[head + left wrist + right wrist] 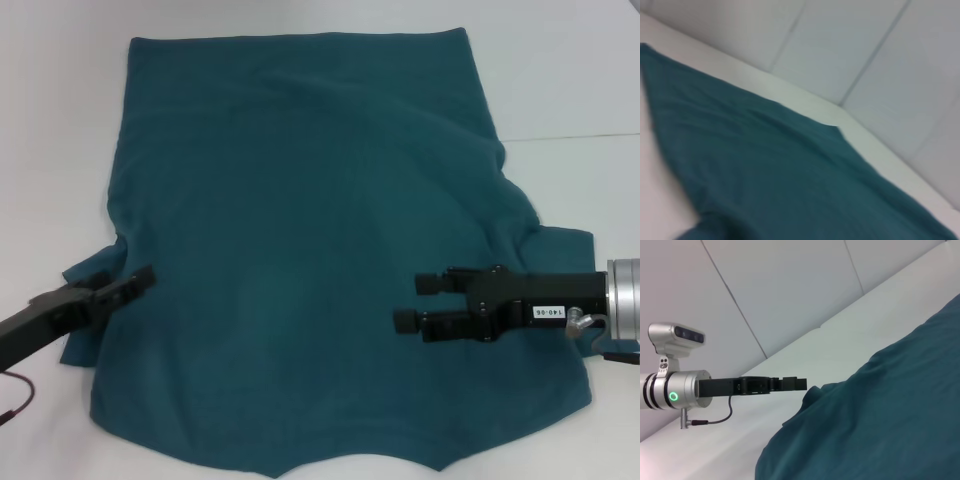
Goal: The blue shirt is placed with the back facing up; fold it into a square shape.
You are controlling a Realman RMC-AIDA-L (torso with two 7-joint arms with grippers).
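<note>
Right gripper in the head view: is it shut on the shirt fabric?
No. The right gripper hovers over the blue shirt with its two fingers spread apart and no fabric pinched between them.

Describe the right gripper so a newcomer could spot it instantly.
Start at the blue shirt spread over the white table. Over its right side hangs the right gripper, its black jaws open and pointing inward. It has a silver wrist and white label.
</note>
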